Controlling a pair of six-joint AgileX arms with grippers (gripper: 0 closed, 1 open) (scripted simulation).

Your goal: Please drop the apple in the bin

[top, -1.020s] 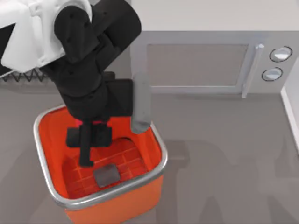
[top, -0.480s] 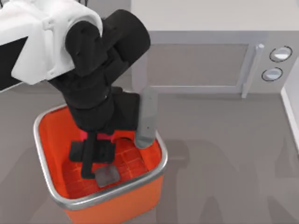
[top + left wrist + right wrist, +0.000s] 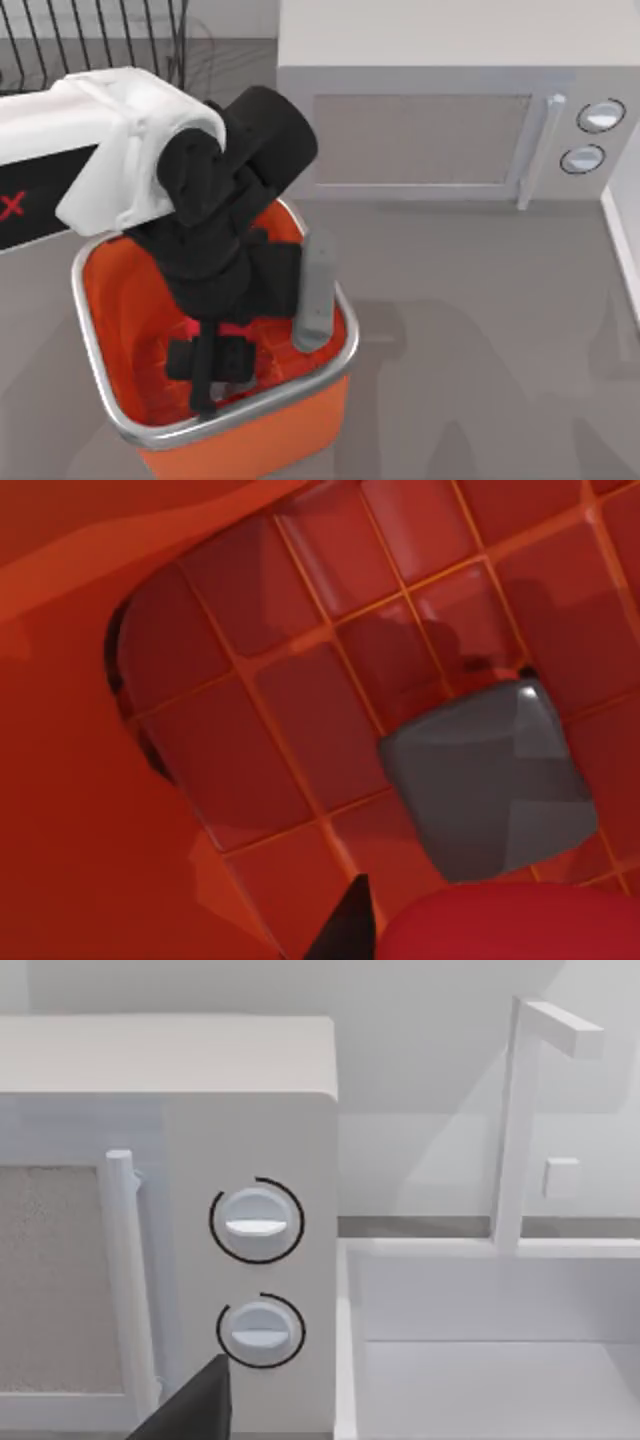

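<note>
Left pincer (image 3: 210,375) low inside bin (image 3: 110,310), pinching apple (image 3: 520,925) just above the gridded floor. Carry done; release left. Right arm parked facing the microwave (image 3: 170,1220); its grip unclear.

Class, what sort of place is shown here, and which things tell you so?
Probably a kitchen counter: a microwave with two dials, a wire rack behind, and a sink with its tap.

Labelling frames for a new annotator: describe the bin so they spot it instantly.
Start at the white microwave at the back of the table; the bin stands in front of its left end. It is a square orange tub with rounded corners, a silver rim and a gridded floor, with the left hand reaching inside.
</note>
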